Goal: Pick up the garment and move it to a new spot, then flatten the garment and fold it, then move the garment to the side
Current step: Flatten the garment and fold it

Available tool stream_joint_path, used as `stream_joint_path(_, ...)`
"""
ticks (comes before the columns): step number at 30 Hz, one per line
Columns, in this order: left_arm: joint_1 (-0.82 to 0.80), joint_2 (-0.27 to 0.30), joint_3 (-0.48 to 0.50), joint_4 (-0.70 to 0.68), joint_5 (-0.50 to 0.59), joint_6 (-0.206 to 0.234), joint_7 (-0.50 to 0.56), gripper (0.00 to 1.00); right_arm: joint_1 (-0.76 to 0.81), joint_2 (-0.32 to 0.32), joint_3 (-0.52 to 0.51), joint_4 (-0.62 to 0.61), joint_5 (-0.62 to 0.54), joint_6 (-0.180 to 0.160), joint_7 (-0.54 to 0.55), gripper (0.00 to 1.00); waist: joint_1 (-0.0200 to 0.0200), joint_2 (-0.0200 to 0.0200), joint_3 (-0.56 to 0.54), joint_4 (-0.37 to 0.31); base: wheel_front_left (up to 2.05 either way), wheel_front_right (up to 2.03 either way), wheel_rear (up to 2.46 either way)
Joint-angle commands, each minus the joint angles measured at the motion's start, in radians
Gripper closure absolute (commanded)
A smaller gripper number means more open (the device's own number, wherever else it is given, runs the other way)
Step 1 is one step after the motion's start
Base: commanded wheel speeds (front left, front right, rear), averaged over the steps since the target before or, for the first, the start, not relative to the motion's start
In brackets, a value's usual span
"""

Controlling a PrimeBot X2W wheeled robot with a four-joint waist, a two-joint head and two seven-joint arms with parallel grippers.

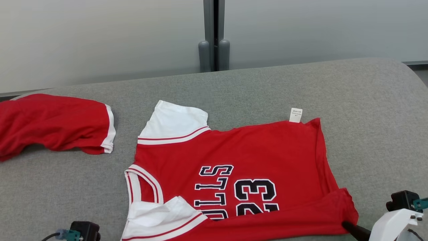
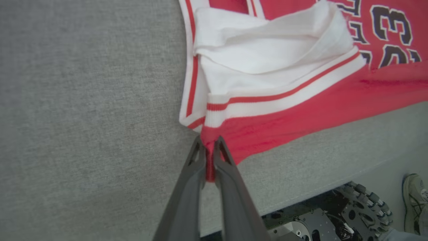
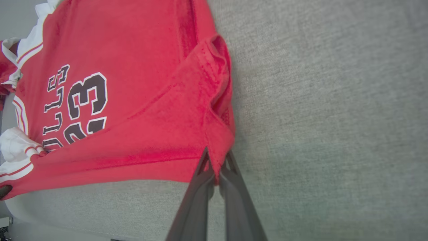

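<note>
The garment (image 1: 234, 147) is a red jersey with white sleeves and dark "BULLS 23" lettering, spread on the grey padded table (image 1: 301, 87). Its near edge is turned up and over onto the body. In the left wrist view my left gripper (image 2: 209, 152) is shut on the red fabric just below the white-striped sleeve band (image 2: 284, 97). My right gripper (image 3: 217, 164) is shut on the garment's red hem corner (image 3: 214, 100); in the head view its dark finger (image 1: 352, 229) meets that corner at the lower right.
A second red piece with a white-striped cuff (image 1: 53, 124) lies at the table's far left. Grey wall panels with a post (image 1: 214, 40) stand behind the table. Below the near table edge are the robot's base wheels (image 2: 364, 207) and a person's shoe (image 2: 414, 197).
</note>
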Motion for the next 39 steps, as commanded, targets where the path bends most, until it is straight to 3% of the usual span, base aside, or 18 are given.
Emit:
stream_joint_path(1,0.011,0.008,0.001,-0.001,-0.003,0.008,0.002,1.0,0.008,-0.002,-0.008,-0.008,-0.007,-0.002,0.005,1.0,0.0,-0.0001,0.0,0.0,0.0,0.0,0.0)
stream_joint_path(4,0.024,0.014,0.001,-0.024,-0.01,0.02,0.008,1.0,0.039,0.03,-0.045,-0.053,-0.037,-0.002,0.038,1.0,0.0,-0.0001,-0.002,-0.001,0.0,0.0,0.0)
stream_joint_path(5,0.029,0.014,0.004,-0.029,-0.015,0.022,0.008,1.0,0.046,0.04,-0.058,-0.066,-0.047,-0.002,0.046,0.93,0.0,-0.0001,-0.003,-0.002,0.0,0.0,0.0)
stream_joint_path(6,0.029,0.013,0.005,-0.033,-0.018,0.027,0.007,0.85,0.05,0.05,-0.068,-0.077,-0.056,-0.002,0.054,0.63,0.0,-0.0001,-0.003,-0.003,0.0,0.0,0.0)
stream_joint_path(7,0.031,0.013,0.005,-0.032,-0.02,0.03,0.014,0.15,0.054,0.059,-0.078,-0.09,-0.064,-0.002,0.063,0.26,0.0,-0.0001,-0.004,-0.003,0.0,0.0,0.0)
stream_joint_path(8,0.032,0.015,0.003,-0.032,-0.023,0.032,0.018,0.0,0.058,0.067,-0.088,-0.099,-0.074,-0.002,0.069,0.0,0.0,-0.0001,-0.005,-0.004,0.0,0.0,0.0)
stream_joint_path(17,-0.01,0.041,0.04,-0.053,0.008,0.043,-0.017,0.0,0.042,0.116,-0.154,-0.197,-0.111,-0.002,0.086,0.0,0.0,-0.0001,-0.001,-0.013,0.0,0.0,0.0)
stream_joint_path(24,-0.17,0.077,0.087,-0.075,0.091,0.008,-0.038,0.0,-0.075,0.128,-0.194,-0.236,-0.13,-0.002,-0.015,0.0,0.0,-0.0001,0.059,-0.016,0.0,0.0,0.0)
stream_joint_path(28,-0.322,0.096,0.082,-0.048,0.133,-0.045,0.034,0.0,-0.201,0.133,-0.197,-0.179,-0.142,-0.001,-0.048,0.0,0.0,-0.0001,0.135,-0.021,0.0,0.0,0.0)
stream_joint_path(31,-0.453,0.074,0.077,0.005,0.141,-0.103,0.101,0.0,-0.316,0.125,-0.195,-0.116,-0.146,-0.001,-0.056,0.0,0.0,-0.0001,0.185,-0.022,0.0,0.0,0.0)
stream_joint_path(33,-0.58,0.038,0.068,0.077,0.14,-0.168,0.161,0.0,-0.418,0.109,-0.179,-0.046,-0.156,-0.001,-0.047,0.0,0.0,-0.0001,0.235,-0.025,0.0,0.0,0.0)
stream_joint_path(39,-0.808,-0.041,0.047,0.255,0.138,-0.296,0.249,0.0,-0.621,0.079,-0.107,0.117,-0.151,-0.001,-0.024,0.0,0.0,-0.0001,0.336,-0.044,0.0,0.0,0.0)
